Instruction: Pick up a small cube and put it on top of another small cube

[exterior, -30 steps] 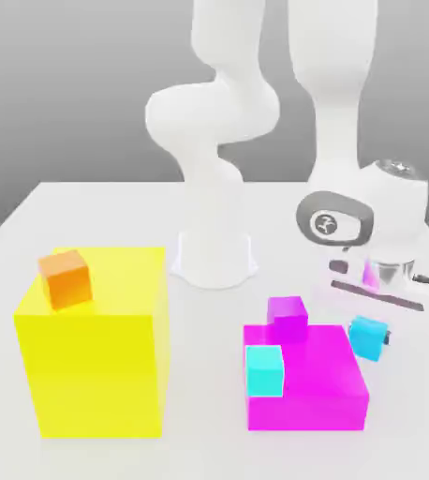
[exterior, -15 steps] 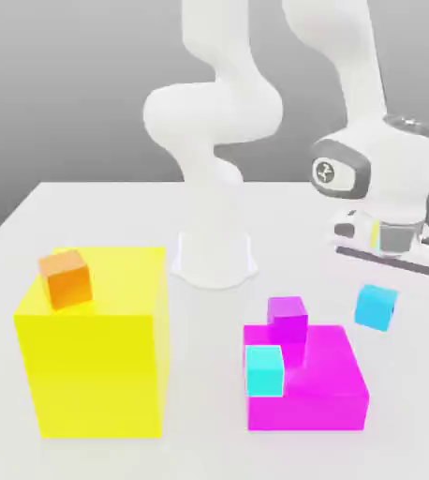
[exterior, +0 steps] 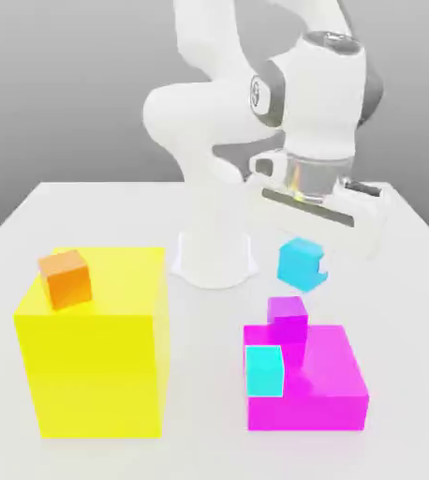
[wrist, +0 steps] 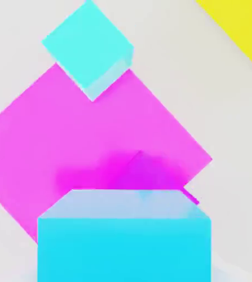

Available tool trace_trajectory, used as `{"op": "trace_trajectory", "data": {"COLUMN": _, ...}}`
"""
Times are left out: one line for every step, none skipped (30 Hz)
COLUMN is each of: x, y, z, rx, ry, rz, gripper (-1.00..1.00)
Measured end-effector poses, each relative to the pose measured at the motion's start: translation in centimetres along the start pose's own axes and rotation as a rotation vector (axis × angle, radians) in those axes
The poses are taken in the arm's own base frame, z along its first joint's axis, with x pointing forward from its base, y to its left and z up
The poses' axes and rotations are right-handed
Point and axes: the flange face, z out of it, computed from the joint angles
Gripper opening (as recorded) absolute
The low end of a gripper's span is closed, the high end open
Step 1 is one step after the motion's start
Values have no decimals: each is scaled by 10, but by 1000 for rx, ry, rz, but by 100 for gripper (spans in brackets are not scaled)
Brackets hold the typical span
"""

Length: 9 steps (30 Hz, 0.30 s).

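My gripper (exterior: pixel 304 246) is shut on a small cyan cube (exterior: pixel 300 262) and holds it in the air, above and behind the flat magenta block (exterior: pixel 331 384). In the hand view that held cube (wrist: pixel 122 237) is close to the camera. The other small cyan cube (exterior: pixel 264 369) sits on the magenta block's front corner at the exterior view's left, and the hand view has this cube (wrist: pixel 88 48) on a corner of the magenta block (wrist: pixel 67 143). The two cyan cubes are apart.
A small magenta cube (exterior: pixel 288 317) rests on the magenta block, below the held cube. A large yellow block (exterior: pixel 96 347) with a small orange cube (exterior: pixel 66 278) on top stands at the exterior view's left. The arm's white base (exterior: pixel 214 258) is behind.
The gripper has risen and swung toward the exterior view's left, carrying the cyan cube from beside the magenta block's right edge to above its back part.
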Motion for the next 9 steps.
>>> {"op": "trace_trajectory", "data": {"x": 2, "y": -1, "z": 7, "rx": 0, "ry": -2, "rz": 2, "gripper": -100}}
{"op": "trace_trajectory", "data": {"x": 2, "y": -1, "z": 15, "rx": 0, "ry": -2, "rz": 4, "gripper": -100}}
{"op": "trace_trajectory", "data": {"x": 3, "y": -1, "z": 24, "rx": 0, "ry": -3, "rz": 4, "gripper": -100}}
{"op": "trace_trajectory", "data": {"x": 3, "y": -1, "z": 34, "rx": 0, "ry": -3, "rz": 5, "gripper": -100}}
{"op": "trace_trajectory", "data": {"x": 3, "y": 0, "z": 44, "rx": 0, "ry": -3, "rz": 4, "gripper": -100}}
{"op": "trace_trajectory", "data": {"x": 3, "y": 1, "z": 51, "rx": 0, "ry": -4, "rz": 4, "gripper": 100}}
{"op": "trace_trajectory", "data": {"x": 3, "y": 1, "z": 51, "rx": 0, "ry": -4, "rz": 4, "gripper": 100}}
{"op": "trace_trajectory", "data": {"x": 3, "y": 1, "z": 51, "rx": 0, "ry": -4, "rz": 4, "gripper": 100}}
{"op": "trace_trajectory", "data": {"x": 3, "y": 1, "z": 51, "rx": 0, "ry": -4, "rz": 4, "gripper": 100}}
